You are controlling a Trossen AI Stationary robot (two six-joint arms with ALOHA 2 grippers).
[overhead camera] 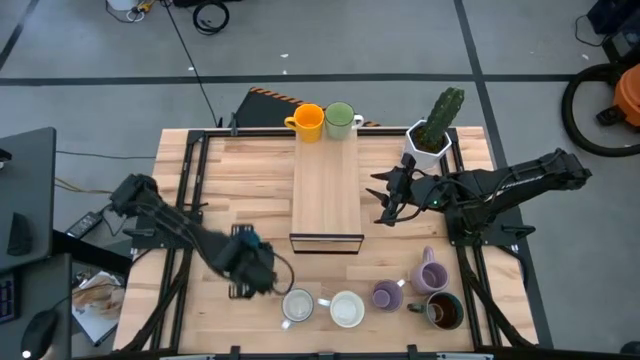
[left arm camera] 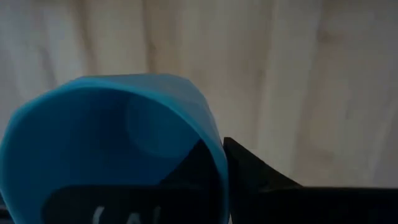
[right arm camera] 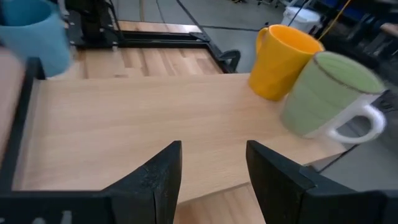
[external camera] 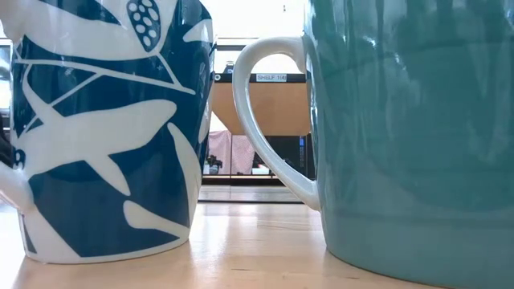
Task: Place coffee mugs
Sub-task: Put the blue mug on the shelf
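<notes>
Two glossy mugs, an orange mug (overhead camera: 306, 121) and a green mug (overhead camera: 339, 119) with a white handle, stand side by side at the far end of a raised rectangular plank platform (overhead camera: 326, 195) of pale, straight-grained wood on the table (overhead camera: 260, 170). The left gripper (overhead camera: 252, 262) is off the platform's near left corner, its fingers clamped on the rim of a smooth, round sky-blue mug (left arm camera: 109, 146), one finger inside the bowl and one outside. The right gripper (right arm camera: 211, 168) sits beside the platform's right edge, its two dark, wedge-shaped fingers spread apart with nothing between them, pointing across the bare wood.

Along the near edge of the table stand two mugs with white insides (overhead camera: 298, 305) (overhead camera: 347, 308), a small purple mug (overhead camera: 388, 295), a taller purple mug (overhead camera: 432, 275) and a dark mug (overhead camera: 444, 311) with a brown inside. A white faceted planter (overhead camera: 428, 147) with a green cactus stands near the far right corner.

The low view is filled by the two shiny mugs with white insides, one navy mug with white leaf shapes (external camera: 108, 120), one teal mug with a white handle (external camera: 414, 128).
</notes>
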